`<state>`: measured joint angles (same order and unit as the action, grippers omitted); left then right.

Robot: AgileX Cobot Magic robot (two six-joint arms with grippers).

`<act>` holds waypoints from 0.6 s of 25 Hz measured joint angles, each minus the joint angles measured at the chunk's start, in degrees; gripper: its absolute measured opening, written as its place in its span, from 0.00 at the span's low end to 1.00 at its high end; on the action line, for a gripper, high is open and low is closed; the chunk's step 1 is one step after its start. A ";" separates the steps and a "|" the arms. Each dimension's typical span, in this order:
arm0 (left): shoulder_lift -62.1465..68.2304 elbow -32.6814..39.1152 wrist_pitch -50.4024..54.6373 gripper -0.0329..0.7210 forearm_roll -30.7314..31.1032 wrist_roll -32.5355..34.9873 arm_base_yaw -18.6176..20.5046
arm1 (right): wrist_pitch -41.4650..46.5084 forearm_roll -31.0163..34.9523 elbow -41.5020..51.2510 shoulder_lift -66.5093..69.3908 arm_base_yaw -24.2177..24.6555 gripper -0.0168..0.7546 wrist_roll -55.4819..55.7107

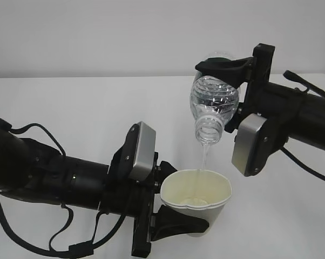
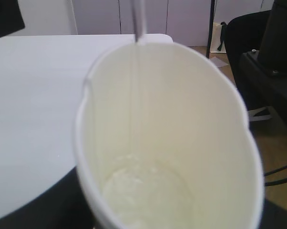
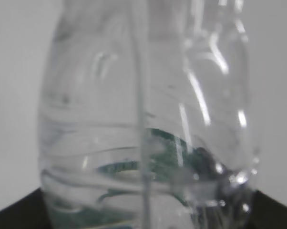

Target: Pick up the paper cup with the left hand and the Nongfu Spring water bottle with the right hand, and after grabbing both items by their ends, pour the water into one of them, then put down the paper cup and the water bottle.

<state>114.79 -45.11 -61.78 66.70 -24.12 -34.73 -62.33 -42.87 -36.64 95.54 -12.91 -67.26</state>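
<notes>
My left gripper (image 1: 190, 222) is shut on the lower part of the white paper cup (image 1: 196, 190) and holds it upright just above the table, its rim squeezed slightly out of round. Above the cup, my right gripper (image 1: 223, 67) is shut on the base end of the clear Nongfu Spring water bottle (image 1: 214, 100), which is tipped mouth down. A thin stream of water (image 1: 204, 156) falls from the bottle's mouth into the cup. In the left wrist view the cup (image 2: 191, 109) fills the frame, with water (image 2: 143, 195) pooling at its bottom. The right wrist view shows the bottle (image 3: 143, 109) close up.
The white table (image 1: 70, 108) stretches behind and to the left of both arms. In the left wrist view the table's far edge (image 2: 158, 37) gives way to floor, with dark equipment (image 2: 272, 57) and cables at the right.
</notes>
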 joint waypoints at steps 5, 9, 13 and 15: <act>0.00 0.00 0.00 0.60 0.00 0.00 0.00 | 0.00 0.00 0.00 0.00 0.00 0.62 0.00; 0.00 0.00 0.00 0.60 0.00 0.00 0.00 | 0.00 0.00 0.00 0.00 0.00 0.62 0.00; 0.00 0.00 0.00 0.60 0.00 0.00 0.00 | -0.10 0.00 0.00 0.00 0.00 0.62 0.00; 0.00 0.00 0.00 0.60 0.00 0.00 0.00 | -0.10 0.00 0.00 0.00 0.00 0.62 0.00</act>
<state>114.79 -45.11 -61.78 66.70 -24.12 -34.73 -62.43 -42.87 -36.64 95.54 -12.91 -67.26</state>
